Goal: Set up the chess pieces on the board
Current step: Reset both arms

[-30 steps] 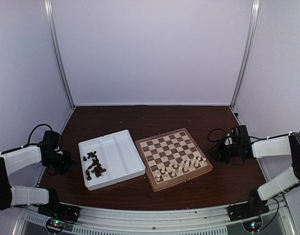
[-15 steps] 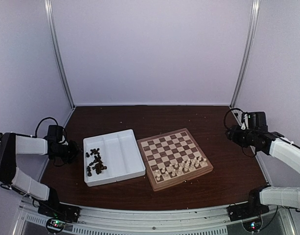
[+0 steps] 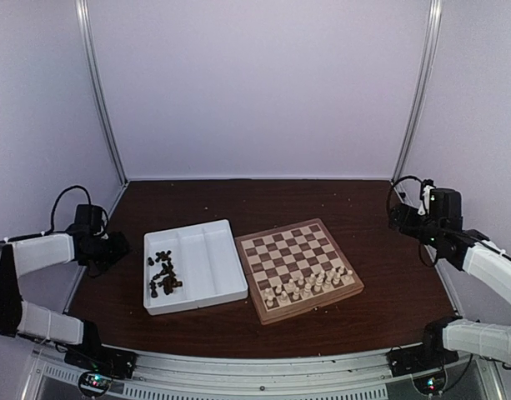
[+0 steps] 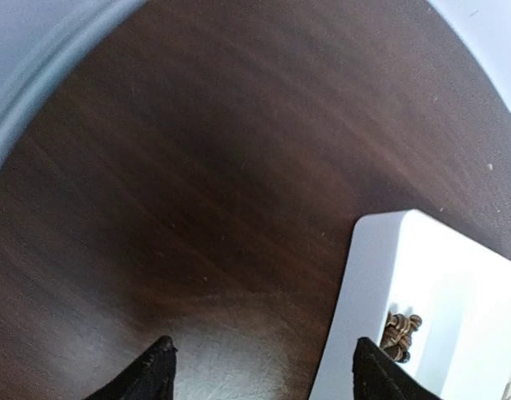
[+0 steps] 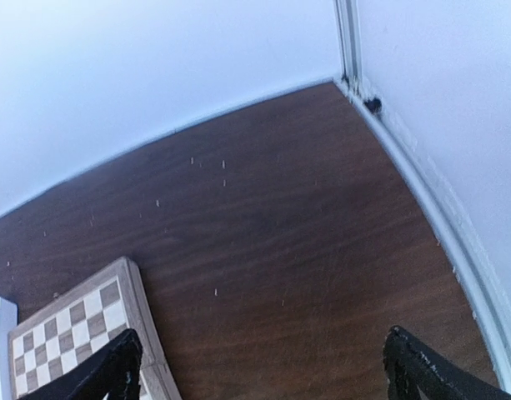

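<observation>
Left gripper (image 4: pixel 263 375): fingers spread, empty. Right gripper (image 5: pixel 259 367): same. White pieces (image 3: pixel 309 283) on board (image 3: pixel 288 246), frame centre; dark pieces (image 3: pixel 163 273) in tray (image 3: pixel 213 267), left of it.

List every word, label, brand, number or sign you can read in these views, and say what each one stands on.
None can be read in any view. The thick checkered wooden chessboard and the white three-compartment plastic tray bear no print. The small coloured lights at the arm bases are plain dots, not characters. If the arms carry any marking, it is too small to make out.
</observation>
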Robot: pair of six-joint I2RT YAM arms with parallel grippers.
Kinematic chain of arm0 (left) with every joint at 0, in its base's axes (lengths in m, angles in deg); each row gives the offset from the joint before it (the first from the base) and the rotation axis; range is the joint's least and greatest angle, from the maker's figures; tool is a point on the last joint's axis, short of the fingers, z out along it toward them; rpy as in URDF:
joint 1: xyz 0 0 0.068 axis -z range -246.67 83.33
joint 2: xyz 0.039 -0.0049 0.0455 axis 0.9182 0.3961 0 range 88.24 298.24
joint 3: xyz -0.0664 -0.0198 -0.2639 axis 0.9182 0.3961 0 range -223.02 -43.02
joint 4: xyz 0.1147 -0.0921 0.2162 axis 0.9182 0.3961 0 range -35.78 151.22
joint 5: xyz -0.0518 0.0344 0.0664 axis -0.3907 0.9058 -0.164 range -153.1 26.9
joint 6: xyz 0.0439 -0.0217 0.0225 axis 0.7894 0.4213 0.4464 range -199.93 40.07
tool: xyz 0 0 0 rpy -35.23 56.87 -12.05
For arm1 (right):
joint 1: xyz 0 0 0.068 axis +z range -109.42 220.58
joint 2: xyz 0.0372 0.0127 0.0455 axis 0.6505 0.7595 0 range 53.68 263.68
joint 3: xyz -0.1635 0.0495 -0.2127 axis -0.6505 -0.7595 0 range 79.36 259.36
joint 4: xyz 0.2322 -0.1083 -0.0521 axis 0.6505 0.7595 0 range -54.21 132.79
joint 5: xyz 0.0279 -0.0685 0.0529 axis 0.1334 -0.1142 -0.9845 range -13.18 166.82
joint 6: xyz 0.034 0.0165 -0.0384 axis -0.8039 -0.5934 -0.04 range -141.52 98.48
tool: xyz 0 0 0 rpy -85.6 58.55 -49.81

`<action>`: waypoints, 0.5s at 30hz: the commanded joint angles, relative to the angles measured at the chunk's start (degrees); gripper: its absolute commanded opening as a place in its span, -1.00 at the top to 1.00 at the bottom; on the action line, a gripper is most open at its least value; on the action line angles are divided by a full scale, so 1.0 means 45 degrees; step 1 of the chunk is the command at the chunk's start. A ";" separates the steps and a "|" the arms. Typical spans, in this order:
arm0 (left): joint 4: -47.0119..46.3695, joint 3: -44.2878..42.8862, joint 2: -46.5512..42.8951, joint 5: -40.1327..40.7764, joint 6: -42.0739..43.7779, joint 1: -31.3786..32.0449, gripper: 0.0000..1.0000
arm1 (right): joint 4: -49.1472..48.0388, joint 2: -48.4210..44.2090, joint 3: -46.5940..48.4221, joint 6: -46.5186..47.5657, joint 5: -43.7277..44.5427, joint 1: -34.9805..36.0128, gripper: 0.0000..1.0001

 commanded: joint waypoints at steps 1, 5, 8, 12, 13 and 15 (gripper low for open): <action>-0.0570 0.0378 -0.1936 0.2311 0.1730 0.0089 -0.53 | -0.3773 -0.1181 -0.1688 0.1177 0.1561 -0.0037 -1.00; -0.1735 0.0758 -0.3105 0.2946 0.2795 0.0089 -0.91 | -0.6838 -0.1389 -0.3280 0.2720 0.1159 -0.0041 -1.00; -0.3695 0.1821 -0.4011 0.2388 0.4008 0.0109 -0.96 | -0.8022 -0.0948 -0.3777 0.4220 0.0691 -0.0031 -1.00; -0.6563 0.3169 -0.4444 0.1348 0.6143 0.0109 -0.95 | -0.9766 0.0420 -0.4323 0.5689 0.0803 -0.0052 -1.00; -0.6718 0.3184 -0.4289 0.1264 0.6402 0.0109 -0.95 | -1.0460 0.0904 -0.4509 0.5875 0.1001 -0.0070 -1.00; -0.7004 0.3081 -0.3615 0.0886 0.6664 0.0109 -0.95 | -1.1913 0.2117 -0.4649 0.5813 0.1577 -0.0158 -1.00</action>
